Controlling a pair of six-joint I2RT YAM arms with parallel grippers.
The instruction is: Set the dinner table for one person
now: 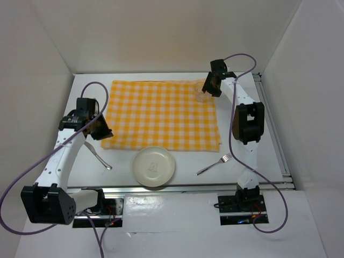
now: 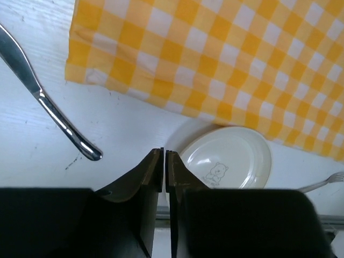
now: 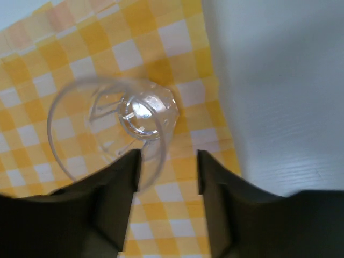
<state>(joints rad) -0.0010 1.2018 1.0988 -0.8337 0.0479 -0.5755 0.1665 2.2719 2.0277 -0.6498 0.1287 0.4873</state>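
At the yellow-checked cloth (image 1: pixel 161 113) far right corner: right gripper (image 3: pixel 169 161) jaws spread, straddling the wall of a clear faceted glass (image 3: pixel 134 115). Left gripper (image 2: pixel 164 157) clenched on nothing, over the flat white dinner table (image 1: pixel 185 157) that underlies everything. Round glossy cream plate (image 1: pixel 153 166) just beside the cloth's near edge.

Dinner table (image 1: pixel 185 157): large flat white rectangular tabletop, lying level. Metal rail (image 1: pixel 188 187) runs along its near edge, with a second down its right side. Surface matte with faint grain; small dark scuff seen in left wrist view
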